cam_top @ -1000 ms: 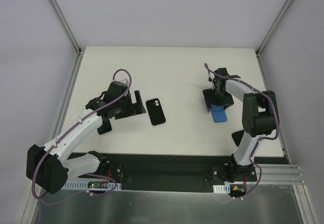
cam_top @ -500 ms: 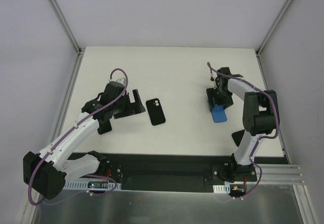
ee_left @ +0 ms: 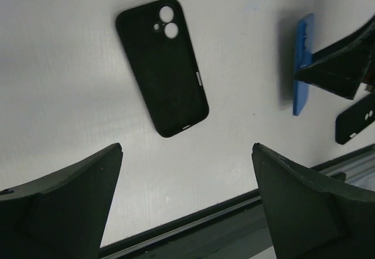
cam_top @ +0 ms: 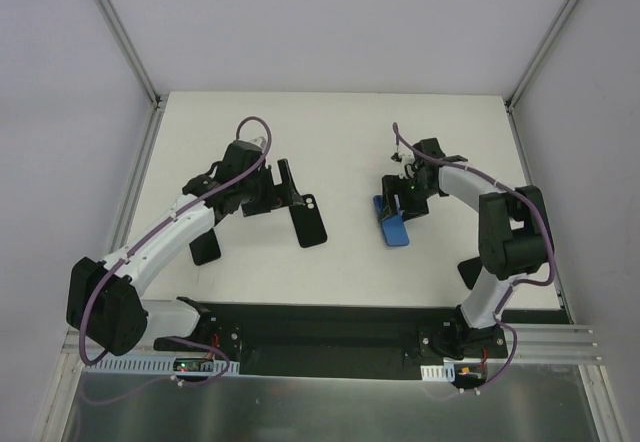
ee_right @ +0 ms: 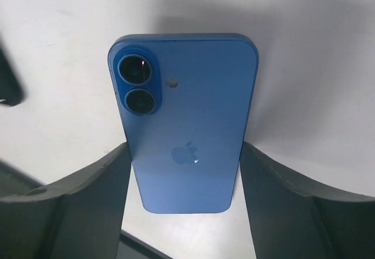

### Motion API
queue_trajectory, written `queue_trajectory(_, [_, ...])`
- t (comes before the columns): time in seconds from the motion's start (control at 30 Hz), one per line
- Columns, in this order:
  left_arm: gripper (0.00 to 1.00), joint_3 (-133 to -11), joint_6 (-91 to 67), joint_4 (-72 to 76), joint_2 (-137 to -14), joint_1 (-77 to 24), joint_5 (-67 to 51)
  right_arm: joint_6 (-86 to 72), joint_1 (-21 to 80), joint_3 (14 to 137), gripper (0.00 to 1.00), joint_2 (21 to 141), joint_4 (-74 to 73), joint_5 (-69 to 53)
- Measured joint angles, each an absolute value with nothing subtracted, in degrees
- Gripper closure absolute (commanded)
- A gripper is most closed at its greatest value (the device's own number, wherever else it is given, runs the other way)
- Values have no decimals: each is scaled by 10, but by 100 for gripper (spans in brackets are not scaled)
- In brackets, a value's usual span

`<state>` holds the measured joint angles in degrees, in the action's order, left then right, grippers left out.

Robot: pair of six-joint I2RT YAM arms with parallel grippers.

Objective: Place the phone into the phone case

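Note:
The phone case (cam_top: 308,224) lies flat on the white table, an all-black shell with its camera cutout at the far end; the left wrist view also shows the case (ee_left: 162,65). My left gripper (cam_top: 283,190) hovers over its far end, open, with nothing between its fingers (ee_left: 76,194). The phone (cam_top: 393,224) has its blue back toward the right wrist camera, and my right gripper (cam_top: 400,202) is shut on its long edges. In the right wrist view the phone (ee_right: 184,130) sits between both fingers. From the left wrist the phone (ee_left: 303,62) shows edge-on, to the right of the case.
Two flat black phone-shaped things rest on the table near the arms, one at the left (cam_top: 205,247) and one at the right (cam_top: 470,270). A black strip (cam_top: 330,322) runs along the table's near edge. Enclosure walls rise on three sides.
My right gripper has closed on the phone and carried it left toward the middle. My left arm has swung right, so its gripper now hangs over the case's far end.

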<state>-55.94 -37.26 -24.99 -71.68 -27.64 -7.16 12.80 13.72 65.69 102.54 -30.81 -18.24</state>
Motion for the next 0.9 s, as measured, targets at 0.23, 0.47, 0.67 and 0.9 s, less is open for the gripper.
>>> queue_trajectory(0.23, [14, -588, -297, -168, -746, -274, -170, 75, 151, 618, 48, 999, -238, -356])
queue_trajectory(0.47, [25, -658, -317, -142, -839, -252, -261, 44, 175, 612, 47, 963, -185, -402])
queue_trajectory(0.67, [25, -695, -338, -119, -932, -273, -298, 27, 207, 611, 48, 961, -166, -412])
queue_trajectory(0.9, [27, -728, -346, -108, -988, -293, -314, 18, 213, 611, 48, 957, -161, -413])
